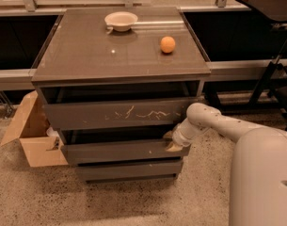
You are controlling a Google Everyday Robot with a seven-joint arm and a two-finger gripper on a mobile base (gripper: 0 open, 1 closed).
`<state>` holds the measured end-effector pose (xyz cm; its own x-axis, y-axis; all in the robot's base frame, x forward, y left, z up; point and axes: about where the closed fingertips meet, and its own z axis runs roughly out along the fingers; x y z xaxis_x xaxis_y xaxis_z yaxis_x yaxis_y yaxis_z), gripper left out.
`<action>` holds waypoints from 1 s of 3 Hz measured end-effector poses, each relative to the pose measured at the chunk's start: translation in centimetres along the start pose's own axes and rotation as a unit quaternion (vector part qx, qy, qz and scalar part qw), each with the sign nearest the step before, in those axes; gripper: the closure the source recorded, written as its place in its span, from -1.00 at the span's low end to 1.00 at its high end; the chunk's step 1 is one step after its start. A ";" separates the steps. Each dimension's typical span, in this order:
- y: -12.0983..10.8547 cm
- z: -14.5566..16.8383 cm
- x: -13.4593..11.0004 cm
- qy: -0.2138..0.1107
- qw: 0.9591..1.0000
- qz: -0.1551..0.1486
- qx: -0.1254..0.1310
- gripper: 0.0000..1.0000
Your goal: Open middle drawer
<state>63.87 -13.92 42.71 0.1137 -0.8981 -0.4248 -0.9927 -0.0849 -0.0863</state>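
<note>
The middle drawer (119, 151) is a wide, dark grey-brown front without a handle, in the middle of a low cabinet (77, 60). There is a dark gap above it, and it stands a little forward of the bottom drawer (129, 169). The gripper (173, 145) is at the top right corner of the middle drawer's front, against its upper edge, with the white arm (218, 121) reaching in from the right. The top drawer (86, 114), marked with pale scratches, is just above the gripper.
A white bowl (121, 20) and an orange (168, 44) sit on the cabinet top. An open cardboard box (35, 140) stands on the floor against the cabinet's left side. A dark stand (275, 55) is at the right, and a railing with dark panels runs behind.
</note>
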 end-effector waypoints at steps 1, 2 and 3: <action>-0.3 -0.5 -0.3 0.000 1.000 0.000 0.000 0.93; -0.3 -0.5 -0.3 0.000 1.000 0.000 0.000 -0.64; -0.3 -0.5 -0.3 0.000 1.000 0.000 0.000 -1.00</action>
<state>64.09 -13.87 43.31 0.1139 -0.8981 -0.4248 -0.9926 -0.0851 -0.0863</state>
